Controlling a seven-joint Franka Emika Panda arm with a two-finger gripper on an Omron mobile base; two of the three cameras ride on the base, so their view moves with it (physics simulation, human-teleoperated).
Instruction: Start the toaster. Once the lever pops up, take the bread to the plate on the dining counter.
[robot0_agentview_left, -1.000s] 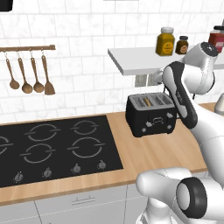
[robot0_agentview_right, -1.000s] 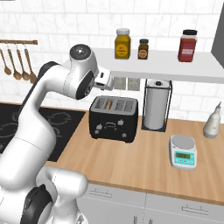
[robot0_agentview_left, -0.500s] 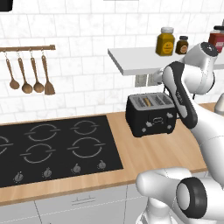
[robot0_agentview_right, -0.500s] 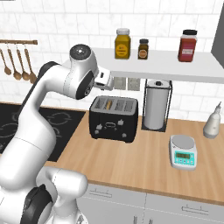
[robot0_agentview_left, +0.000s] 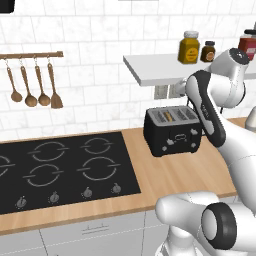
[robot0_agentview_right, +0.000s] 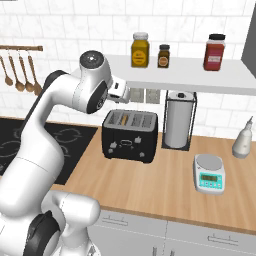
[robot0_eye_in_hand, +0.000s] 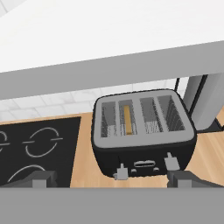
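Toaster (robot0_agentview_right: 129, 136): black boxy body, silver slotted top w/ 4 slots, small pale controls on front. You see it on the wood worktop (robot0_agentview_right: 165, 187), between hob and paper-towel stand.
Bread (robot0_eye_in_hand: 127, 119): thin brown edge standing in the 2nd slot from left in hand view; you get only the top edge, rest sunk in the slot.
Levers: two pale tabs low on the toaster front in hand view; hard to tell their exact height.
Gripper (robot0_eye_in_hand: 111, 179): jaws spread wide, nothing between them. Dark fingertips (robot0_eye_in_hand: 43, 178) sit at the bottom of hand view, above and in front of the toaster, apart from it. In the base views you can't make out the fingers; the hand is in front of the shelf.
Hob (robot0_agentview_left: 60, 167): flat black glass, ring marks, knobs along front edge; left side cut off by frame.
Shelf (robot0_agentview_right: 200, 75): plain white slab above the toaster, carrying three jars.
Paper-towel stand (robot0_agentview_right: 180, 120): thin black wire frame, white roll, just right of toaster.
Scale (robot0_agentview_right: 209, 173): small pale unit w/ green display, on worktop, well right of toaster.
Wall rail (robot0_agentview_left: 32, 55): wooden spoons and spatula hanging over white tile.
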